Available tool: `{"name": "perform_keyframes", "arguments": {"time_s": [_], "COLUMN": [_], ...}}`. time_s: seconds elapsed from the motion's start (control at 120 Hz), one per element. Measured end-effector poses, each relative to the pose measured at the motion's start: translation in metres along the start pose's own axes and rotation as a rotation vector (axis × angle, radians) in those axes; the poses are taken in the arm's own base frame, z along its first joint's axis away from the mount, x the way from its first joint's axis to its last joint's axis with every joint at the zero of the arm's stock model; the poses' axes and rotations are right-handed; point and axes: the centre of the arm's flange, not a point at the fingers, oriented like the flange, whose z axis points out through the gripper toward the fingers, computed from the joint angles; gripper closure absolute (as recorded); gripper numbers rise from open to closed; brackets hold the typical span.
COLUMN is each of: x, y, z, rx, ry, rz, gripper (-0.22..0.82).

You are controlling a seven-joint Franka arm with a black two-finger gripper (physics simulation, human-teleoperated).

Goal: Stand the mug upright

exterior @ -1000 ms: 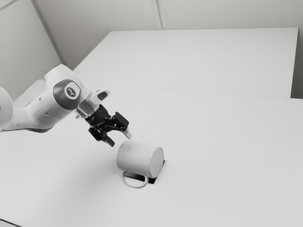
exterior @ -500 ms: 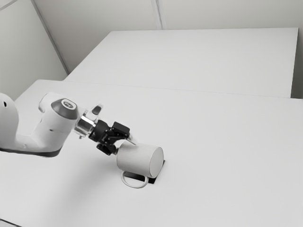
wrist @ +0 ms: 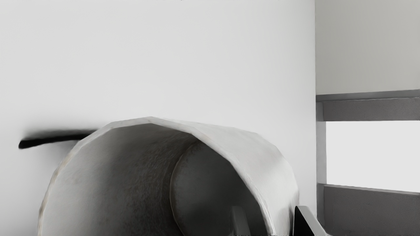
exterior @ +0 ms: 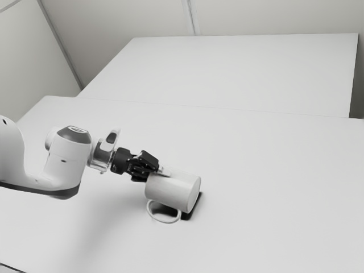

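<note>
Since the earlier frame the white ceramic mug [exterior: 173, 192] has slid a little toward the exterior view's right and turned slightly, and its round handle [exterior: 164, 222] has shifted with it. The black two-finger gripper [exterior: 149, 166] has moved nearer the mug and levelled out, and its jaws have drawn closer together. The white and grey arm [exterior: 65, 165] behind it, at the exterior view's left, has swung slightly with the hand.

In the exterior view one fingertip is hidden inside the mug, and the mug's body covers the top of the handle. A black shadow [exterior: 194, 210] lies under the mug, partly covered by it. In the wrist view the mug's lower part is cut off, its inside is dark, and the finger [wrist: 240, 221] within it is faint against the mug's round floor [wrist: 210, 190]. A thin black strip [wrist: 55, 139] runs out from beside the mug; whether it is shadow or something solid I cannot tell.

The jaws stand narrow but apart, astride the mug's wall by the open rim [wrist: 251, 183]: one inside, with a gap between it and the rim, the other close against the outside, on the far upper side. The mug lies on its side on the white table [exterior: 273, 187], its mouth toward the gripper, its base toward the exterior view's right, its handle on the near side.
</note>
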Motion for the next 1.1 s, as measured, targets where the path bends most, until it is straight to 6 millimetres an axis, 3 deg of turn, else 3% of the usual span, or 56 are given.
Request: {"name": "perform_keyframes", "arguments": {"time_s": [0.183, 0.392, 0.533, 0.633, 0.817, 1.1], "x": [0.000, 0.003, 0.018, 0.038, 0.053, 0.038], "y": [0.009, 0.034, 0.068, 0.106, 0.160, 0.166], "z": [0.000, -0.009, -0.015, -0.023, -0.034, -0.035], "rx": [-0.016, -0.036, -0.059, -0.045, 0.150, 0.597], "ry": [0.005, 0.017, 0.022, -0.007, -0.163, -0.417], "rz": [0.079, 0.188, 0.288, 0.394, 0.558, 0.567], "gripper": [0.69, 0.76, 0.77, 0.78, 0.78, 0.79]}}
